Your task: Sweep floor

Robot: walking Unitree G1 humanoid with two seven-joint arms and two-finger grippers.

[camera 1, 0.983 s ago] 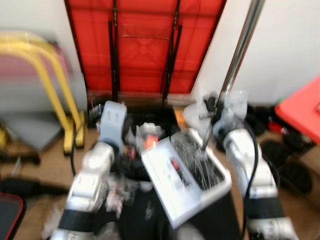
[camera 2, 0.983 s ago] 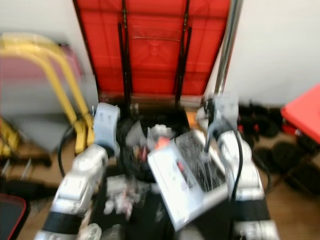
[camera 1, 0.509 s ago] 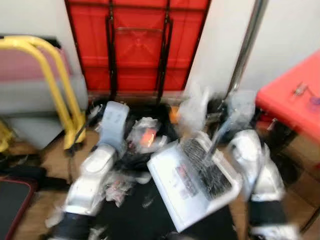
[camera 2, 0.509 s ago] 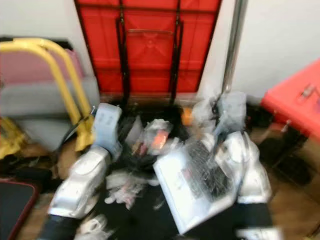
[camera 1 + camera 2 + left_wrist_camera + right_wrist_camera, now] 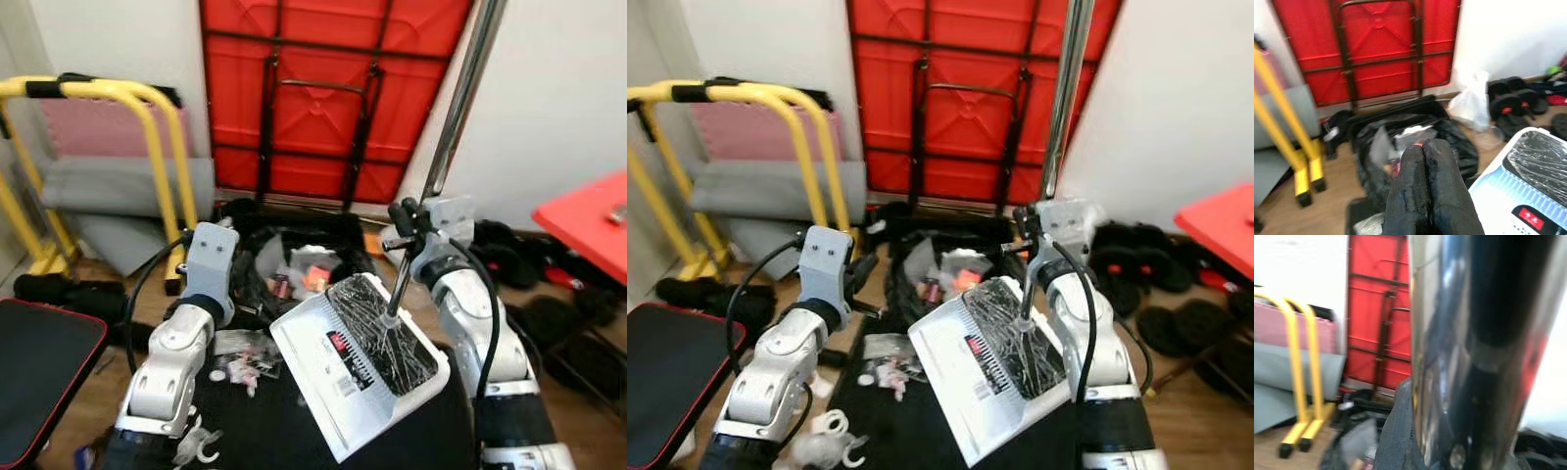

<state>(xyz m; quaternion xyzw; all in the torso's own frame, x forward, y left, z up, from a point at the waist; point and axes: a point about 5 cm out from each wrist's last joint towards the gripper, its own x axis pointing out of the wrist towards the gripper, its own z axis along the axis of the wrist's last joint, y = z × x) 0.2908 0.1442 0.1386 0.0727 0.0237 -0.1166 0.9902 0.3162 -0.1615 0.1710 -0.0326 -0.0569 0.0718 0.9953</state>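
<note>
A red folded table (image 5: 323, 98) leaned against the white far wall, its black legs folded flat against the underside, and the floor (image 5: 1205, 411) in front of it was brown wood.

The right gripper (image 5: 404, 227) was clamped around a long silver pole (image 5: 453, 117) that rose at a slant toward the upper right. In the right wrist view the pole (image 5: 1469, 347) stood directly against the camera, with a black finger (image 5: 1396, 431) pressed alongside it. Lower down, the pole narrowed to a thin shaft that met a white dustpan (image 5: 358, 362), which sat tilted between the two arms. The pan's dark part was covered with crinkled clear plastic film, and a red label showed on its white face.

The left gripper (image 5: 1426, 196) had its two black fingers pressed together and held nothing. It pointed toward an open black rubbish bag (image 5: 1410, 142) on the floor below the red table. The bag was full of crumpled wrappers and scraps. Small white scraps (image 5: 887, 370) lay on a black mat (image 5: 901, 431) just near of the bag, between the left arm and the dustpan.

To the left stood a yellow tubular frame (image 5: 147, 127), with pink and grey mats (image 5: 118, 166) stacked behind it against the wall. A black pad with a red edge (image 5: 39, 382) lay at the near left. On the right, black dumbbell weights (image 5: 1146, 259) lay along the wall, and the corner of a red tabletop (image 5: 588, 220) came in from the right. A white plastic bag (image 5: 1474, 100) sat on the floor beside the weights.
</note>
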